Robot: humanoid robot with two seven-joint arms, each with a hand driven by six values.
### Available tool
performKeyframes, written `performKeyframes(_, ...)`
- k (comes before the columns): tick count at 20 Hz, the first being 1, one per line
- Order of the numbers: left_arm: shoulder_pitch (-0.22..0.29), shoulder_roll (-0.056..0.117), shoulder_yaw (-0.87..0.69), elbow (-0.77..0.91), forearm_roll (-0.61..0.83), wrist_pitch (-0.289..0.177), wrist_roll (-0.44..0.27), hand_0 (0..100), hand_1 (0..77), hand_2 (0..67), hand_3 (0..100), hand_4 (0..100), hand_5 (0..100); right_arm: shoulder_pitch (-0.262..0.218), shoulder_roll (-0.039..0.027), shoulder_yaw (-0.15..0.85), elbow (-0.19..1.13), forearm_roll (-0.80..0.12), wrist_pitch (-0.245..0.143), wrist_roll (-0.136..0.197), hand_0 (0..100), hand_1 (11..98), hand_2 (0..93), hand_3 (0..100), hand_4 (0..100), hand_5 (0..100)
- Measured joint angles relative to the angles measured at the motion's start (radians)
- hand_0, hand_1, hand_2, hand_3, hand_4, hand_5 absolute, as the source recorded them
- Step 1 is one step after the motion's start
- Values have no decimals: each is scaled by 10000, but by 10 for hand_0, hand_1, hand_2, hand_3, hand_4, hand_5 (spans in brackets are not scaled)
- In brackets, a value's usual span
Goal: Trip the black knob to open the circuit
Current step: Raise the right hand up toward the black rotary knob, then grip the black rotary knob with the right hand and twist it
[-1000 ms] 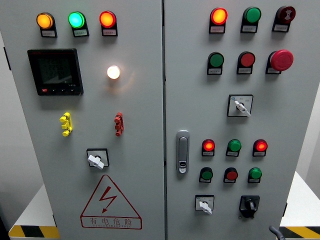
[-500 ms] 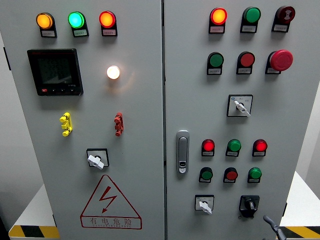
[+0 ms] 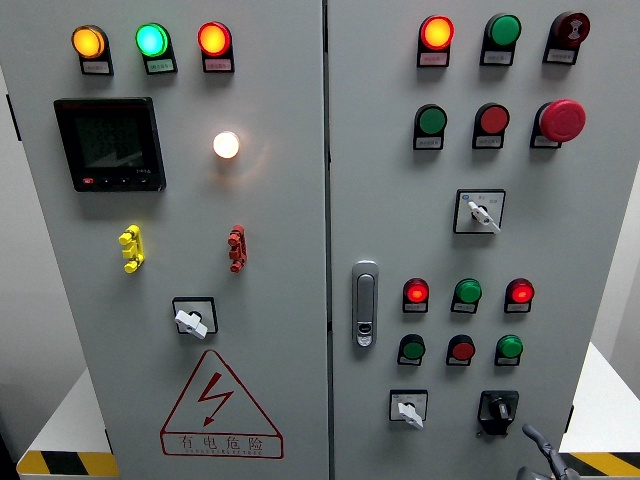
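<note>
Black knob (image 3: 498,409): low on the right-hand door of the grey cabinet (image 3: 300,250), last in the bottom row, sitting on a dark square plate with its pointer roughly upright.
My right hand (image 3: 540,455): only a few dark fingertips poke up at the bottom edge, below and just right of the black knob, not touching it. I cannot tell whether the fingers are spread or curled; too little of them shows.
My left hand: out of sight.
White selector beside it (image 3: 408,409): same bottom row, to the left of the black knob, its lever pointing down and to the right.
Door handle (image 3: 365,303): chrome, upright, on the left margin of the right door, next to the seam.
Small lamps above the knob (image 3: 465,320): two rows of three; upper row red, green, red with both reds glowing, lower row green, red, green and dim.
Upper selector (image 3: 480,211): white lever on a silver-grey plate with a black rim, mid-height on the right door.
Mushroom button (image 3: 560,120): large, red, at the right edge of the second row from the top.
Left door: three lit pilot lamps (image 3: 150,40) orange, green, red along the top, a black meter (image 3: 110,143) under them, a glowing white lamp (image 3: 226,144) to its right.
Warning triangle (image 3: 220,405): red lightning sign at the bottom of the left door.
</note>
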Motion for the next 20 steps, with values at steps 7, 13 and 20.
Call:
performKeyframes(7, 0, 0, 0, 0, 0, 0, 0, 0, 0, 194, 261, 99, 86, 388, 25, -174, -286, 380, 15, -258, 1000, 578, 0, 936, 1000, 1000)
performKeyframes(13, -6, 2, 0, 0, 0, 0, 0, 0, 0, 194, 261, 99, 86, 506, 31, -402, -449, 386, 25, -273, 1000, 574, 0, 937, 1000, 1000)
performKeyframes(20, -6, -6, 0, 0, 0, 0, -1, 0, 0, 194, 261, 99, 86, 520, 30, -622, -493, 388, 55, -289, 1000, 568, 0, 935, 1000, 1000)
